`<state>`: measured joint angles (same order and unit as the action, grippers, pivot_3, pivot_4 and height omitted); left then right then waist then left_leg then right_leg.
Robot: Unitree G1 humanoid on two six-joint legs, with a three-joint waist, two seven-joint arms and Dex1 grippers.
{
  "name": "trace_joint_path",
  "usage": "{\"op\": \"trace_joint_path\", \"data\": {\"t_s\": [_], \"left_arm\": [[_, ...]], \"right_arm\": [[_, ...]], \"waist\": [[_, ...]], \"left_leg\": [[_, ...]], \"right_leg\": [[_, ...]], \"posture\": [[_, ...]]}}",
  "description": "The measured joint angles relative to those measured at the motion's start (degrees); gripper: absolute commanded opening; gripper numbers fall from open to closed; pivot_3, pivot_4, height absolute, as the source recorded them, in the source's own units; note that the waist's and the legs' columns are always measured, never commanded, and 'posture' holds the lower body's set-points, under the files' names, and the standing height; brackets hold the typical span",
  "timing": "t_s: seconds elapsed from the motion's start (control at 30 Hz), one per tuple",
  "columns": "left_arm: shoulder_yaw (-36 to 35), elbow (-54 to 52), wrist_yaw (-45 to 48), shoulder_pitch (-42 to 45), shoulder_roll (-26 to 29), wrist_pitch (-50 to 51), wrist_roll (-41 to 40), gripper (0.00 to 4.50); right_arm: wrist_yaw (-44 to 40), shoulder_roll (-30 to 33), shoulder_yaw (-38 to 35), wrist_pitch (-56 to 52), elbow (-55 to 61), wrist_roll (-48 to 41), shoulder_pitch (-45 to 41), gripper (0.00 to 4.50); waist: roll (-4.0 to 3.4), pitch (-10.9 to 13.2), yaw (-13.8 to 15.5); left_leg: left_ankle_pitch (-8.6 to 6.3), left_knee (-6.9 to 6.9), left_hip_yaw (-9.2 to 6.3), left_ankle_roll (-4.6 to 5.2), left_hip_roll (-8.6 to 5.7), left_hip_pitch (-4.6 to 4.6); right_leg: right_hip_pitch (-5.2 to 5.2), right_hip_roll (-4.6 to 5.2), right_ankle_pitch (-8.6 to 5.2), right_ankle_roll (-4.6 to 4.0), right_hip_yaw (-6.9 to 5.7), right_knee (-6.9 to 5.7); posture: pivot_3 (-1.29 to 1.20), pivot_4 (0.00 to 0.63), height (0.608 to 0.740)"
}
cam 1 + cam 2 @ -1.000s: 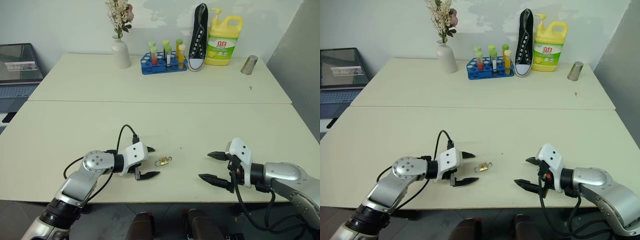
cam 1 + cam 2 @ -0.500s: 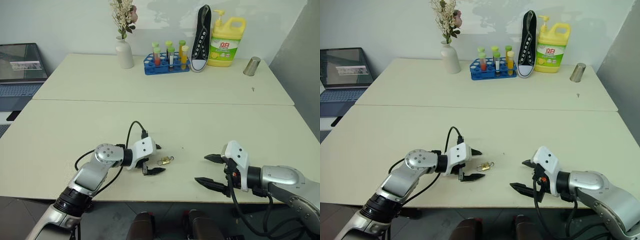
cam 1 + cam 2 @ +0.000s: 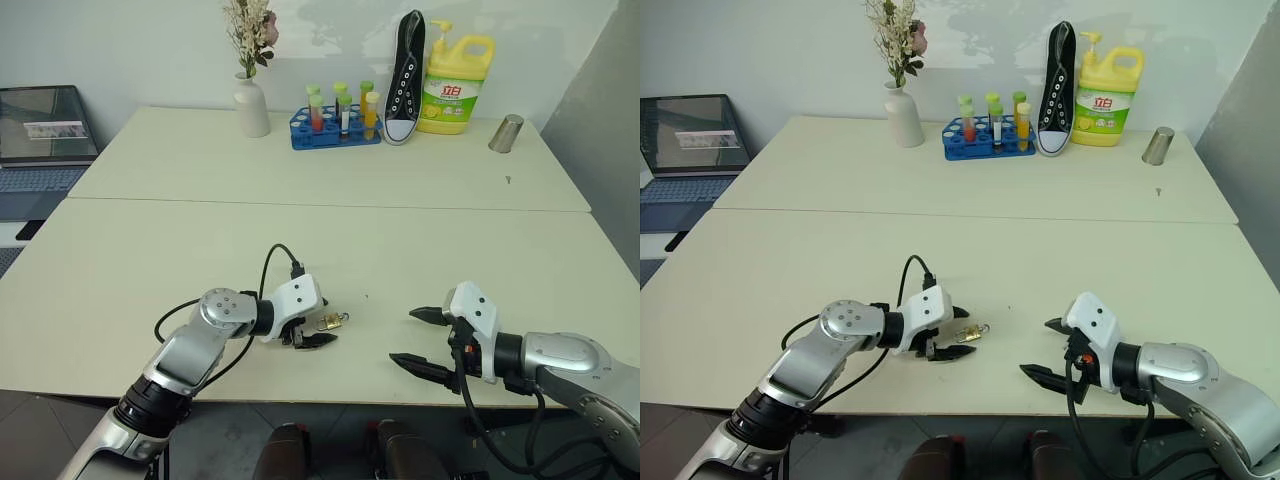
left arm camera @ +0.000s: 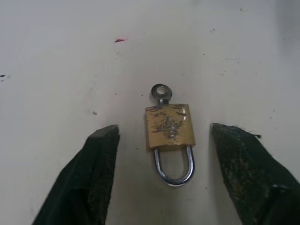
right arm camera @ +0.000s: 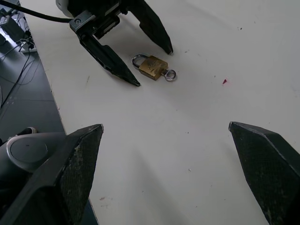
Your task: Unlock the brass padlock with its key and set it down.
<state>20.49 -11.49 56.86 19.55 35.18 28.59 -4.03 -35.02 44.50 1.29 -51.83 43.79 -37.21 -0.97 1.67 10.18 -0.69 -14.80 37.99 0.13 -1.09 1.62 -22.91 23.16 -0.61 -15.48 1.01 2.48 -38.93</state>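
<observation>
A brass padlock (image 4: 169, 125) lies flat on the cream table (image 3: 330, 240), near its front edge, in front of me. Its silver shackle (image 4: 175, 165) points toward my left wrist, and the small ring of the key (image 4: 161, 92) sticks out of the opposite end of the lock body, away from me.

My left gripper (image 3: 312, 325) sits low over the table with its two black fingers (image 4: 96, 173) on either side of the padlock. The fingers are partly open, with clear table showing between each fingertip and the lock, so they hold nothing and touch nothing.

My right gripper (image 3: 421, 340) hovers well apart to the right of the padlock, its fingers spread wide and empty, pointing toward the lock.

At the far side of the table stand a white vase of dried flowers (image 3: 249, 90), a blue rack of test tubes (image 3: 337, 120), a black sneaker (image 3: 404, 62) propped upright, a yellow detergent bottle (image 3: 456, 85) and a metal cup (image 3: 504, 132). A laptop (image 3: 40, 130) sits off to the left.
</observation>
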Motion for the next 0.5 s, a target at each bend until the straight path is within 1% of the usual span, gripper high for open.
{"op": "trace_joint_path", "data": {"t_s": [0.13,0.4,0.5], "left_arm": [[0.7,-0.3,0.0,0.0,-0.1,0.0,0.0,1.01],[1.5,0.2,0.0,0.4,0.3,-1.9,0.7,0.96],[1.6,2.0,0.4,0.4,0.3,-7.0,1.1,0.96]], "right_arm": [[0.0,0.0,0.0,0.1,0.0,0.0,0.3,4.50],[0.0,0.0,0.0,0.3,0.0,0.0,1.1,4.50],[-0.1,0.2,-0.1,1.1,0.0,0.2,1.8,4.50]], "waist": [[0.01,0.0,0.1],[0.00,-0.1,0.2],[-0.01,-0.1,0.3]], "left_leg": [[0.00,0.00,0.00,0.00,0.02,0.02],[0.00,0.00,0.00,0.00,0.02,0.03],[0.00,0.00,-0.01,0.00,0.02,0.02]], "right_leg": [[0.00,-0.01,0.00,0.00,0.00,0.00],[-0.01,-0.01,0.00,0.00,0.00,-0.01],[-0.01,-0.01,0.00,0.00,-0.01,-0.01]], "posture": [[0.00,0.150,0.740],[0.00,0.150,0.740],[0.00,0.150,0.740]]}}
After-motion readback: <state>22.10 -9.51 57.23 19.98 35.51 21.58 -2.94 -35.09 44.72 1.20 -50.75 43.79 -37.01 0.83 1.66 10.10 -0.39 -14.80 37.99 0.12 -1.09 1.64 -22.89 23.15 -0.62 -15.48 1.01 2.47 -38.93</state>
